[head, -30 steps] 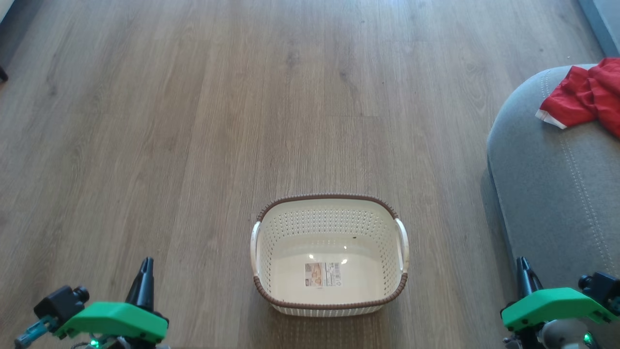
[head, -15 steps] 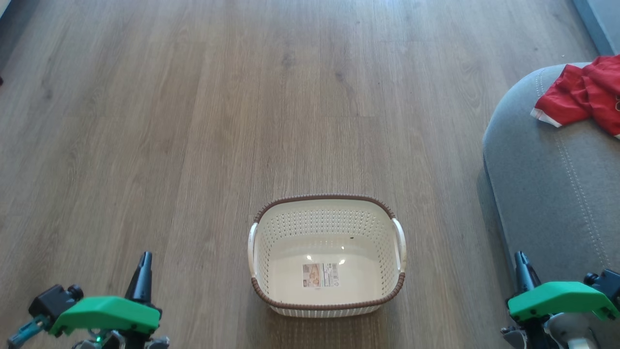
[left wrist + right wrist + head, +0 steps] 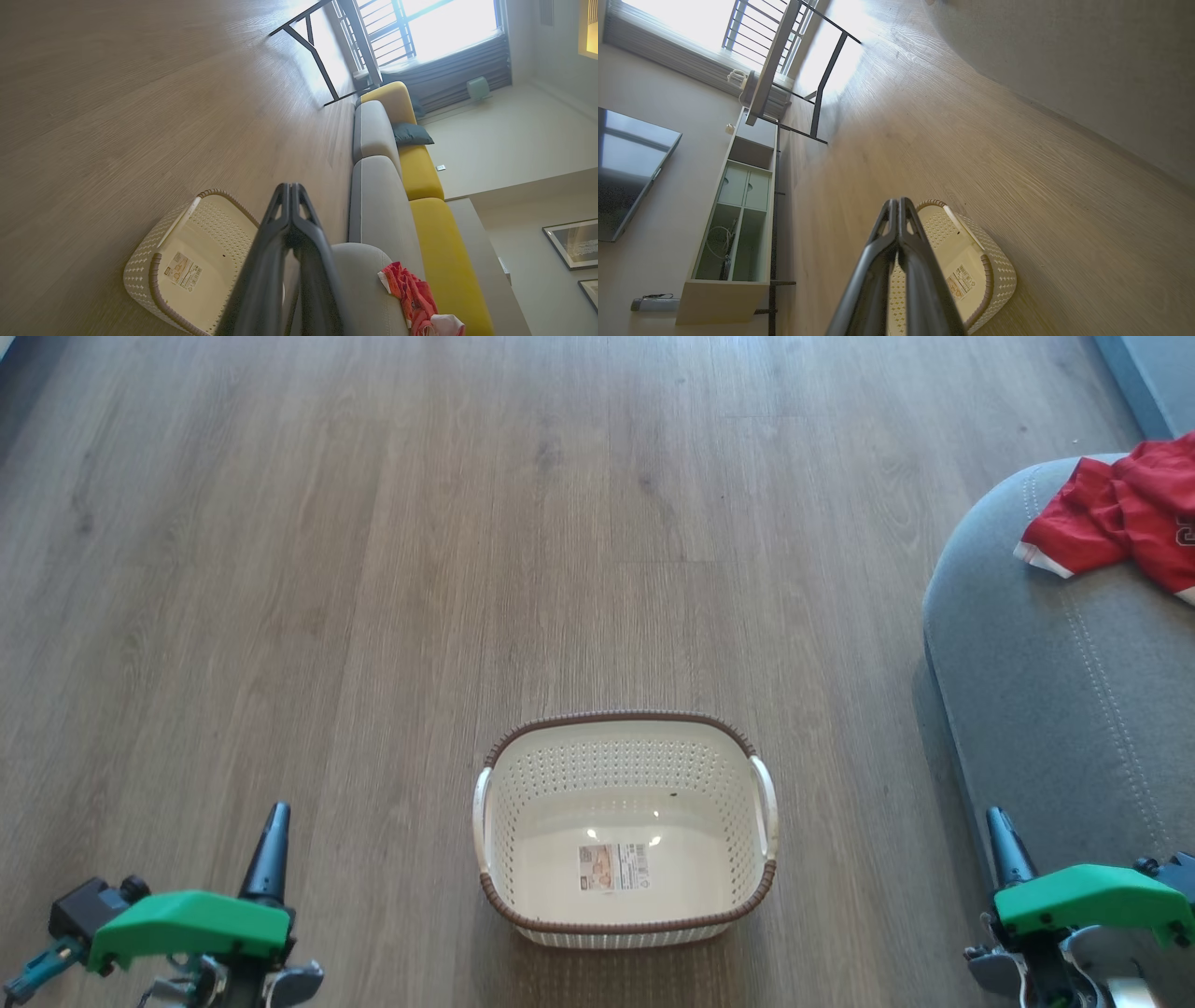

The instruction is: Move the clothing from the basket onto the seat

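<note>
Left pincer (image 3: 270,845): lower left of head view, both fingers pressed together, tips pointing up, nothing held. Right pincer (image 3: 1006,849): lower right, same pose, fingers together, nothing held. Green left wrist cover (image 3: 191,922) and green right wrist cover (image 3: 1088,896) sit below the fingers

In the head view you get just part of the clothing (image 3: 1116,513); it runs off the right edge, same as the seat (image 3: 1046,709). The label (image 3: 611,866) is too small to read. In the left wrist view, the left gripper (image 3: 290,187) hides one side of the basket (image 3: 187,252).
</note>
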`<state>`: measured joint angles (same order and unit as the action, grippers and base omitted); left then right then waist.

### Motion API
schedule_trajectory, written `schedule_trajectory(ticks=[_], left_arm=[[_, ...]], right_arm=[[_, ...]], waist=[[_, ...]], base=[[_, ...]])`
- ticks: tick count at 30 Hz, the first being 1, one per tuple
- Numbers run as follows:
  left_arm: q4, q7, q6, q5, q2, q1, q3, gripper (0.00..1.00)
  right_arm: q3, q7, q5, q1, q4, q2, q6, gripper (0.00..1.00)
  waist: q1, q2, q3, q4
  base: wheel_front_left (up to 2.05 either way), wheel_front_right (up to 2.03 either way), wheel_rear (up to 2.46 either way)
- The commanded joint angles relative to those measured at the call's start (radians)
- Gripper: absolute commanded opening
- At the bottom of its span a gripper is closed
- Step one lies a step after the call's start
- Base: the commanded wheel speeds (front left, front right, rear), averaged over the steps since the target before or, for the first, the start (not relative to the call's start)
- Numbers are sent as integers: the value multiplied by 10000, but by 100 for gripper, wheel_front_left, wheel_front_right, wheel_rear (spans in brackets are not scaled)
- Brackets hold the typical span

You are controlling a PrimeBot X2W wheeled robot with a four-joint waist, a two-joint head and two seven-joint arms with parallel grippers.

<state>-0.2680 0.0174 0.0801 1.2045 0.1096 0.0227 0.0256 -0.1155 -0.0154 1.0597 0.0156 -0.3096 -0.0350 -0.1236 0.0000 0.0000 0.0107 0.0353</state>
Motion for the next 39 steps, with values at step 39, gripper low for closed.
schedule_trajectory(ticks=[39], left_arm=[[233,-1175,467,3686,-519,-1239,-1277,0]], right_arm=[[23,1173,4988,881,621,-148,-69,0]], waist=[[0,0,-69,-320]], base=[[0,0,0]])
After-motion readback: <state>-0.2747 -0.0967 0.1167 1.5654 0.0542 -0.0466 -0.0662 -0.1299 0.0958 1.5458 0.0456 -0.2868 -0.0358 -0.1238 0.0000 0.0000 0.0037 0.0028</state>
